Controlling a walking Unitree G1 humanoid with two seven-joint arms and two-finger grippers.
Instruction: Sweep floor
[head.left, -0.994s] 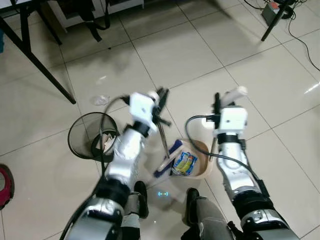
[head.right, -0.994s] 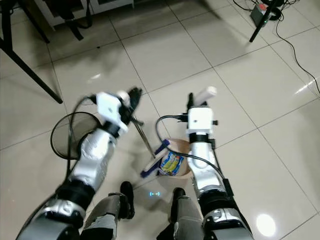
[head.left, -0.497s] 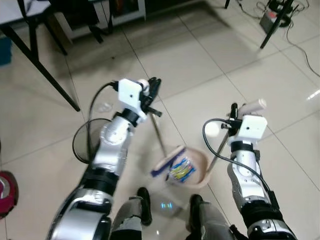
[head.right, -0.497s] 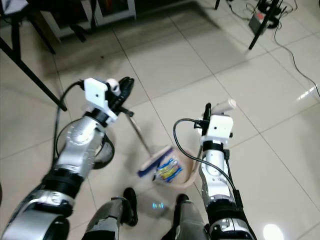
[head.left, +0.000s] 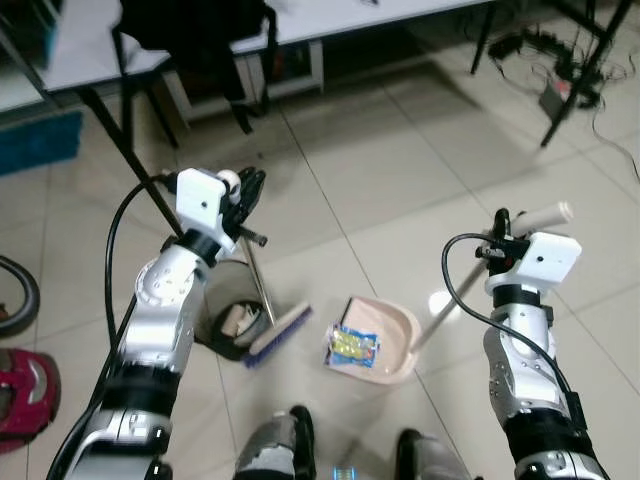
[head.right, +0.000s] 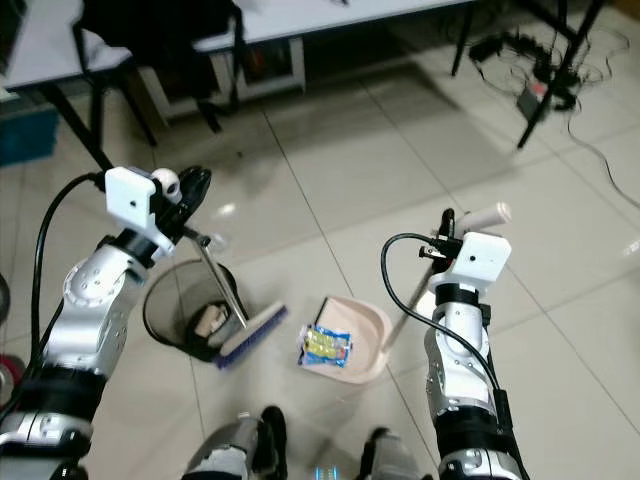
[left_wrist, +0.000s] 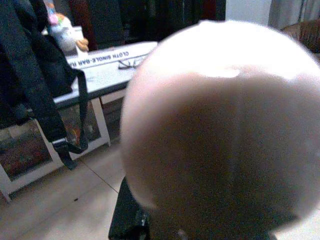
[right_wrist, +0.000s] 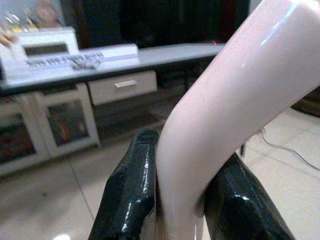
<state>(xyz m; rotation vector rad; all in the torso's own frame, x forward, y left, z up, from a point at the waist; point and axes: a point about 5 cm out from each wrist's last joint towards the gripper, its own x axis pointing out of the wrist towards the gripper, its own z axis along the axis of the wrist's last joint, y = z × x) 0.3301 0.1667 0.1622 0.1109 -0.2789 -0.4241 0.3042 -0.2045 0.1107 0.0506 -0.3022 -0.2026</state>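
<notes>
With the wrapper already sitting in the pan, looks like the robot is getting ready to dump it.

Broom (head.left: 262, 300) is hanging in the left gripper (head.left: 245, 190), fingers clamped near the handle's top, brush head (head.left: 278, 333) resting on the tile right at the bin's 3 o'clock edge. Dustpan (head.left: 385, 340) is lying flat at about 3 o'clock from the brush, a blue and yellow wrapper (head.left: 351, 345) on it. Right gripper (right_wrist: 180, 200) is squeezing the pan's long pink handle (right_wrist: 235, 95) near its curved top. My guess: both tools are light, stiff, slick plastic, so gripping high makes them swingy. Wire trash bin (head.right: 185, 312) is sitting at 9 o'clock from the pan.
</notes>
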